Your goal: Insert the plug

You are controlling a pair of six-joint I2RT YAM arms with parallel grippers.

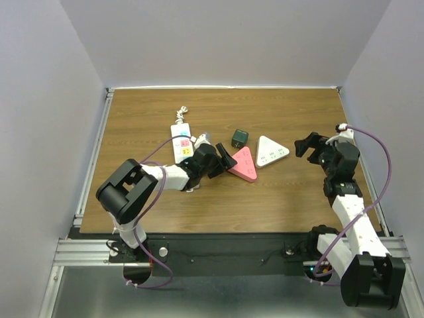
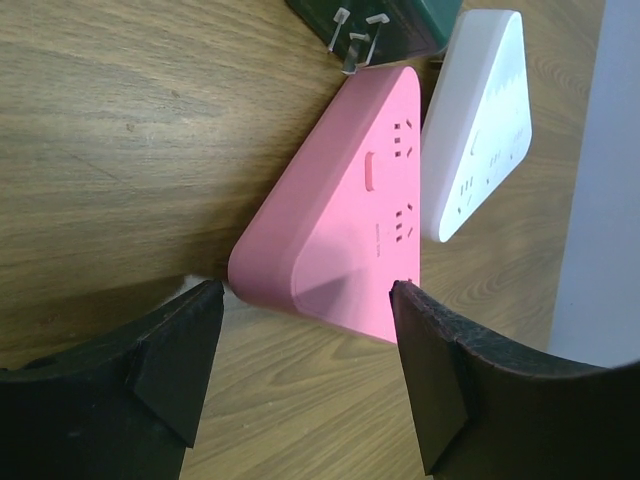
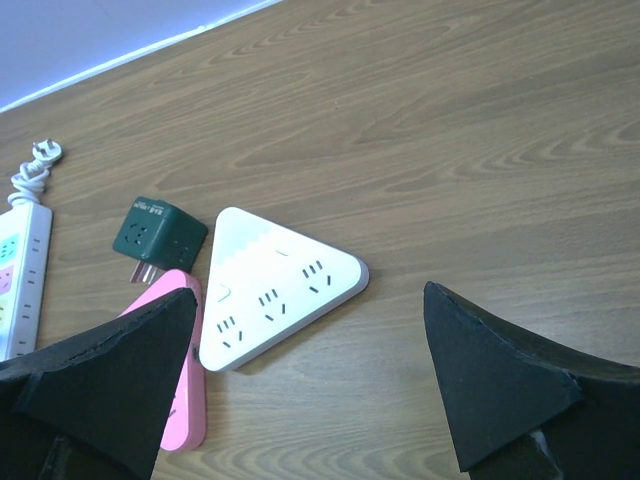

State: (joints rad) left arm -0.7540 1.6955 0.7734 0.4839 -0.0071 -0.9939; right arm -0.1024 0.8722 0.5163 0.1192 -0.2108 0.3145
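The plug [image 1: 239, 138] is a dark green cube lying on the wooden table; its metal prongs [image 2: 355, 40] point toward the pink triangular socket block [image 1: 243, 164]. My left gripper [image 1: 222, 161] is open just left of the pink block [image 2: 345, 230], whose near corner lies between the fingertips. A white triangular socket block [image 1: 271, 152] sits right of the pink one. Off to the right of it hovers my right gripper [image 1: 311, 146], wide open and empty [image 3: 310, 300], looking down on the white block [image 3: 275, 285] and the plug [image 3: 155, 232].
A long white power strip [image 1: 181, 141] with coloured sockets and a coiled cord [image 1: 181, 112] lies behind my left arm. A grey wall [image 2: 600, 200] and metal rails [image 1: 89, 159] border the table.
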